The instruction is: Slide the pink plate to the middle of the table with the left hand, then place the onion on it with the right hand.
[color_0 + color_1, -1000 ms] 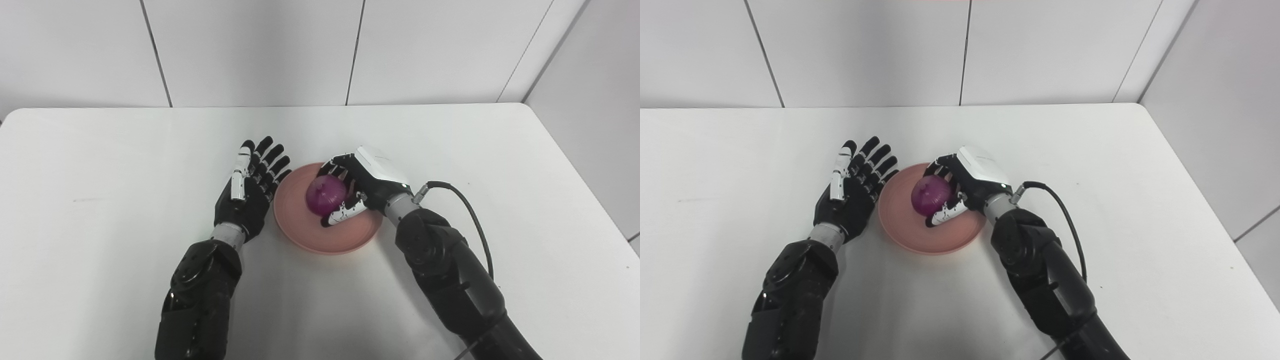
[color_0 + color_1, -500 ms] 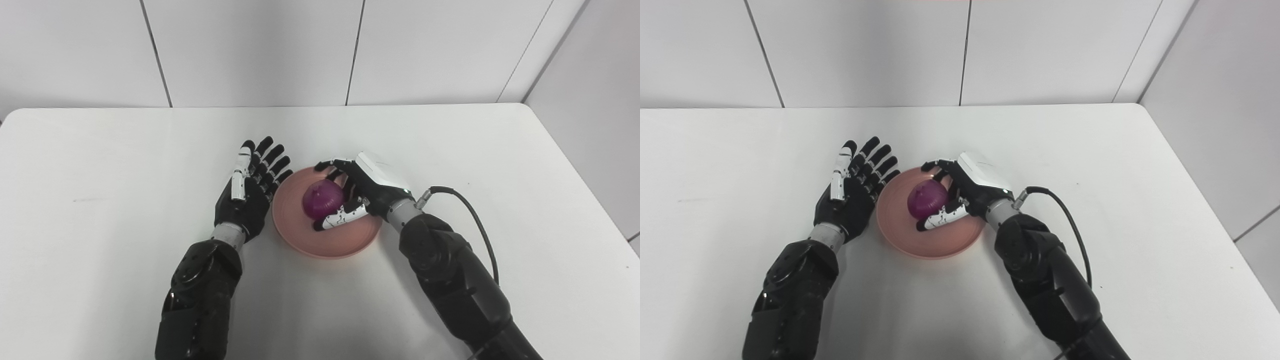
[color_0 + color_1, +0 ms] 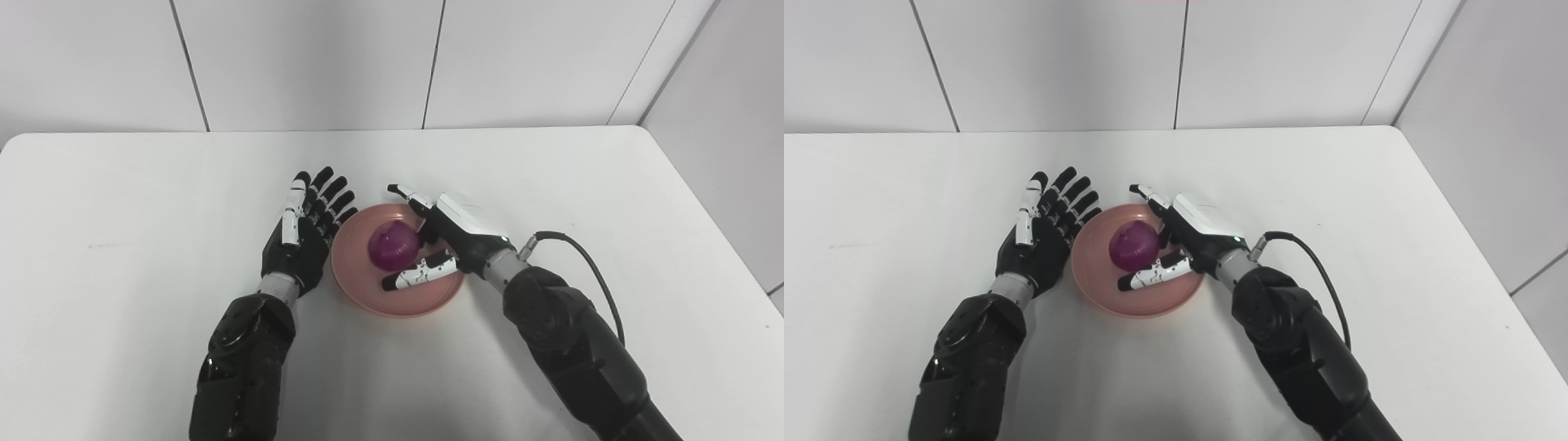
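The pink plate [image 3: 367,294] lies near the middle of the white table, and the purple onion [image 3: 393,245] rests on it. My right hand [image 3: 450,236] sits just right of the onion, open, with its fingers spread past the onion's far side and its thumb stretched along the near side; whether they still touch it is unclear. My left hand [image 3: 306,236] is open, fingers spread and pointing away, with its edge against the plate's left rim.
The white table [image 3: 122,202] ends at a white panelled wall behind and at a grey wall on the right. A black cable [image 3: 582,263] loops out from my right wrist over the table.
My right hand has opened from around the onion and drawn back slightly to the right, leaving the onion on the plate. The left hand has stayed put.
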Controlling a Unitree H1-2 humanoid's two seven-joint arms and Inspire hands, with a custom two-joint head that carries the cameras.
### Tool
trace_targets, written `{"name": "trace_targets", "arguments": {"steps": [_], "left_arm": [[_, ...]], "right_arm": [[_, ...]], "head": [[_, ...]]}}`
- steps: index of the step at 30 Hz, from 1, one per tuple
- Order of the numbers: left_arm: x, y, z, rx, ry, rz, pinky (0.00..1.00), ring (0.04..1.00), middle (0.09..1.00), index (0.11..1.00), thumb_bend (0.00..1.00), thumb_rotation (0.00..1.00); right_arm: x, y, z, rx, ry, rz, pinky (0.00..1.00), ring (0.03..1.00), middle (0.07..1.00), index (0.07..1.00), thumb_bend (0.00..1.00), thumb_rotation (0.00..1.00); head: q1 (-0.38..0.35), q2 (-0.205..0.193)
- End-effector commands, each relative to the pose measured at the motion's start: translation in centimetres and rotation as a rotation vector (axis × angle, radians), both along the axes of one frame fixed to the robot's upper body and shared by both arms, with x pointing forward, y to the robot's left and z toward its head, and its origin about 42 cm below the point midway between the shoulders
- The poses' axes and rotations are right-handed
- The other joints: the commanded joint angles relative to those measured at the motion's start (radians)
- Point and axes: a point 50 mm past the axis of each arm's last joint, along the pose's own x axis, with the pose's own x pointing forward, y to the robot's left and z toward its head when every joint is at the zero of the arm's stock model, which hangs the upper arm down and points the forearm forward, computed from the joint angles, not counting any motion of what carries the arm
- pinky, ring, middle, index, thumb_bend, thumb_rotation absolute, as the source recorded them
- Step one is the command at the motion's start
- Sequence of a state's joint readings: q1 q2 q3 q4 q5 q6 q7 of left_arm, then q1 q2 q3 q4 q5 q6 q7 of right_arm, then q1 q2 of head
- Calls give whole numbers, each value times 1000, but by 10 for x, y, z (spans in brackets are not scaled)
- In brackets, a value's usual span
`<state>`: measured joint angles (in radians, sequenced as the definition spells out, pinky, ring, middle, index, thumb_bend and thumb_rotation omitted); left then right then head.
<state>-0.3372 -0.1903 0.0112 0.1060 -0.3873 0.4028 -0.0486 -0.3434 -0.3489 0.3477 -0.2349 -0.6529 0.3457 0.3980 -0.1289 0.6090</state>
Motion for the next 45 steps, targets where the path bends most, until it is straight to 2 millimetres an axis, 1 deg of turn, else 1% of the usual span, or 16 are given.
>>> {"name": "trace_targets", "arguments": {"steps": [1, 4, 10, 15, 16, 17, 18, 20, 22, 24, 26, 31, 33, 36, 43, 45], "left_arm": [[-3, -9, -6, -6, 44, -3, 899, 918, 926, 913, 432, 1000], [-3, -9, -6, 2, 42, -2, 895, 917, 925, 914, 434, 1000], [-2, -9, -7, 8, 41, -2, 885, 910, 919, 909, 435, 1000], [-3, -9, -8, 3, 46, 0, 890, 913, 920, 911, 438, 1000], [-2, -9, -8, 1, 48, 1, 891, 911, 919, 908, 438, 1000], [-2, -9, -8, 0, 48, 1, 894, 912, 919, 908, 437, 1000], [-2, -9, -9, -1, 48, -1, 895, 912, 919, 908, 437, 1000], [-2, -8, -9, 0, 46, -5, 901, 916, 923, 912, 438, 1000], [-2, -8, -9, 1, 42, -8, 908, 921, 930, 920, 439, 1000], [-2, -7, -9, 3, 39, -11, 911, 924, 933, 923, 437, 1000], [-2, -7, -9, 7, 37, -12, 912, 924, 934, 925, 437, 1000], [-1, -6, -10, 4, 39, -12, 907, 921, 931, 922, 436, 1000], [-1, -5, -10, 2, 37, -14, 908, 922, 932, 922, 436, 1000], [-2, -5, -11, -1, 37, -14, 911, 924, 935, 925, 434, 1000], [-2, -4, -11, 4, 33, -16, 916, 926, 936, 926, 440, 1000], [-3, -4, -11, 4, 33, -18, 916, 927, 937, 927, 440, 1000]], "right_arm": [[-1, 0, 27, 57, -94, 19, 890, 943, 971, 975, 1000, 514], [-4, -3, 34, 115, -97, 16, 836, 941, 971, 972, 1000, 508], [-9, -14, 50, 223, -114, 15, 836, 922, 959, 964, 1000, 497], [-11, -23, 63, 260, -116, -14, 851, 919, 944, 962, 1000, 567], [-12, -26, 66, 279, -109, -25, 828, 905, 945, 961, 1000, 578], [-13, -28, 68, 299, -106, -40, 882, 912, 950, 961, 1000, 582], [-14, -30, 70, 311, -105, -52, 895, 914, 950, 961, 1000, 583], [-16, -33, 75, 314, -122, -73, 973, 926, 945, 958, 1000, 603], [-18, -36, 79, 341, -139, -82, 921, 916, 939, 954, 1000, 609], [-20, -40, 81, 377, -157, -105, 892, 931, 945, 959, 956, 566], [-22, -42, 80, 386, -179, -143, 875, 933, 947, 962, 896, 529], [-27, -47, 75, 417, -224, -223, 885, 919, 935, 962, 841, 555], [-29, -48, 71, 424, -250, -253, 835, 902, 930, 957, 836, 640], [-31, -50, 65, 448, -269, -284, 816, 902, 932, 953, 805, 716], [-36, -56, 45, 512, -254, -369, 849, 930, 955, 957, 787, 819], [-38, -56, 41, 521, -245, -390, 859, 937, 964, 966, 785, 880]], "head": [[0, -1], [-2, -2], [-7, -5], [-10, -6], [-10, -6], [-11, -7], [-11, -8], [-12, -9], [-13, -10], [-14, -11], [-16, -12], [-18, -16], [-18, -17], [-19, -18], [-21, -18], [-22, -18]]}}
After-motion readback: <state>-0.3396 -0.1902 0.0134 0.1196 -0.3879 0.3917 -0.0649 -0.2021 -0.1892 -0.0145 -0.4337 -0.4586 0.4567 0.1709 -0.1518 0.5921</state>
